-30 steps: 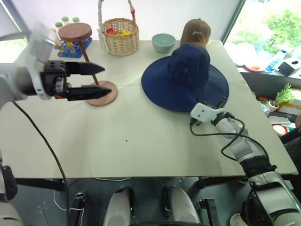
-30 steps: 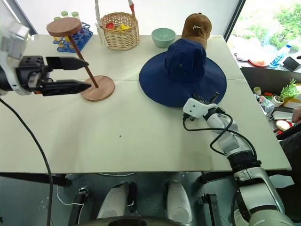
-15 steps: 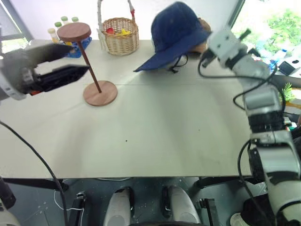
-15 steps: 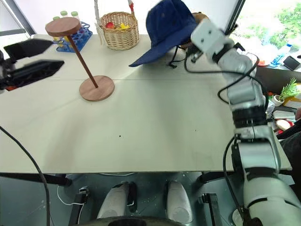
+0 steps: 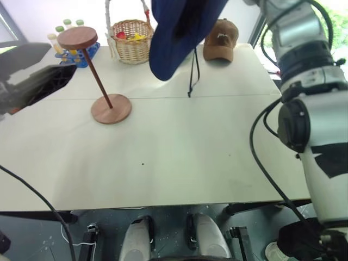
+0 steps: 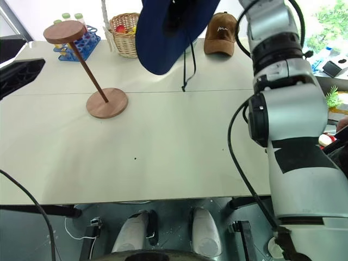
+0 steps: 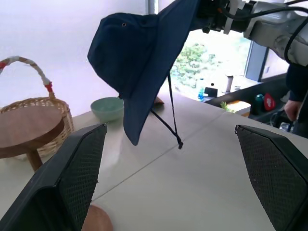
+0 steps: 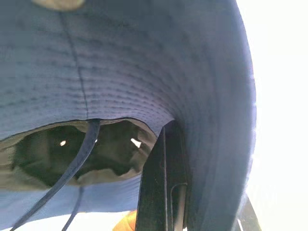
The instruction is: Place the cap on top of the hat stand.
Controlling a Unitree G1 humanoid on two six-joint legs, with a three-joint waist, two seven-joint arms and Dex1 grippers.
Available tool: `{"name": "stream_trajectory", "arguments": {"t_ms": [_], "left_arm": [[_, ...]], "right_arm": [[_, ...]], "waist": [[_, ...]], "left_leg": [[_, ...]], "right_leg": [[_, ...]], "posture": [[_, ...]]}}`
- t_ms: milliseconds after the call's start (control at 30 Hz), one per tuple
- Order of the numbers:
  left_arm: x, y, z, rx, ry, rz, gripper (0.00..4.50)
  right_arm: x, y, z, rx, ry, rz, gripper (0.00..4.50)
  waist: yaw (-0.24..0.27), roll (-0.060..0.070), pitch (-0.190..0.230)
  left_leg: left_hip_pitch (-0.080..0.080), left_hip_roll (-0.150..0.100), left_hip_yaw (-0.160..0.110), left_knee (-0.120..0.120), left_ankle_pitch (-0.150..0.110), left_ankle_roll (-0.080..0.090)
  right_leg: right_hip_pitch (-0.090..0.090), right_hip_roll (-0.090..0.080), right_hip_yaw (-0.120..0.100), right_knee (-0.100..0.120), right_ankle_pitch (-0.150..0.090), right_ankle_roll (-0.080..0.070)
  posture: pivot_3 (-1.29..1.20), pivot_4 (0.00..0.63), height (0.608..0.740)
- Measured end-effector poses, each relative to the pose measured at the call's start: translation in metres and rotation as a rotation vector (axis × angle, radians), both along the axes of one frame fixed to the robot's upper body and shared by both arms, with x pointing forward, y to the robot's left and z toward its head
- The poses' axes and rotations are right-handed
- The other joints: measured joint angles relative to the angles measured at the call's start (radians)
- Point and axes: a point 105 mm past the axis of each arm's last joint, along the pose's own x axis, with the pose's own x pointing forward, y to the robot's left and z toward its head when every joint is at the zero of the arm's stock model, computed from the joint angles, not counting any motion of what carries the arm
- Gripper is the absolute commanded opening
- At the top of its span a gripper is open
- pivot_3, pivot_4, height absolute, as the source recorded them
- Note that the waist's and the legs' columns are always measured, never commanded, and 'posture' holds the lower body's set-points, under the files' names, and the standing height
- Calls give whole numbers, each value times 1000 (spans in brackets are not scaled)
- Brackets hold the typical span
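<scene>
Left eye view. Cap (image 5: pixel 179 32): navy, wide floppy brim, hanging high over the back of the worktop (image 5: pixel 179 157), clear of its surface, chin cord (image 5: pixel 191 76) dangling. Stand (image 5: pixel 98 76): reddish-brown wood, round base on the worktop, thin slanted rod, small disc top, bare; to the left of the cap and well apart from it. Wicker basket (image 5: pixel 129 39) behind the stand; blue rack of tubes (image 5: pixel 73 51) at the back left corner; brown baseball cap (image 5: pixel 220 39) at the back right. Left hand (image 5: pixel 38 73): two black fingers at the left edge, spread, nothing between them.

Right eye view. Same layout (shifted a little sideways). The right arm (image 6: pixel 277 60) rises at the right and reaches up toward the hanging brim.

Left wrist view. Both black fingers (image 7: pixel 72 183) stand wide apart with nothing held. Between them hangs the navy crown and brim, gripped at the upper edge by the right hand (image 7: pixel 214 12). A pale green bowl (image 7: pixel 108 108) sits on the worktop behind it; the stand's disc and the basket lie to one side.

Right wrist view. A black finger (image 8: pixel 161 187) is pressed tight against the brim's inner fabric, pinching it; the crown's hollow and the cord show beside it.
</scene>
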Motion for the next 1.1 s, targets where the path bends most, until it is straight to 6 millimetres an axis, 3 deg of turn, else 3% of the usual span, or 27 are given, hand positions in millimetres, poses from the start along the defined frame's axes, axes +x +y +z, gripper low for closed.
{"name": "stream_trajectory", "arguments": {"t_ms": [200,433,767,967,1100], "left_arm": [[-17,20,5,-24,-41,117,4500],[-39,38,10,-55,-79,232,4500],[-54,45,-1,-77,-80,329,4500],[-59,43,-5,-92,-90,345,4500],[-61,42,-7,-104,-91,353,4500]], "right_arm": [[-6,35,13,14,-26,36,30],[-16,61,29,83,-15,99,30],[-29,82,45,115,-33,127,30],[-32,99,44,-11,-81,71,30],[-30,97,41,-55,-94,26,30]], "waist": [[-13,0,0],[-14,1,0],[-14,1,0],[-15,1,0],[-14,1,0]], "left_leg": [[0,0,-2,-1,0,0],[-2,0,-2,-1,0,-1],[-10,1,-2,-1,0,-2],[-15,1,-2,-1,0,-2],[-15,1,-2,-1,0,-3]], "right_leg": [[-1,-1,0,0,-1,-1],[-3,-2,-1,0,-1,-2],[-12,-3,-1,0,-1,-4],[-16,-3,-1,0,-1,-4],[-16,-4,-1,0,-1,-5]], "posture": [[0,150,740],[0,150,740],[0,150,740],[0,150,740],[0,150,740]]}}
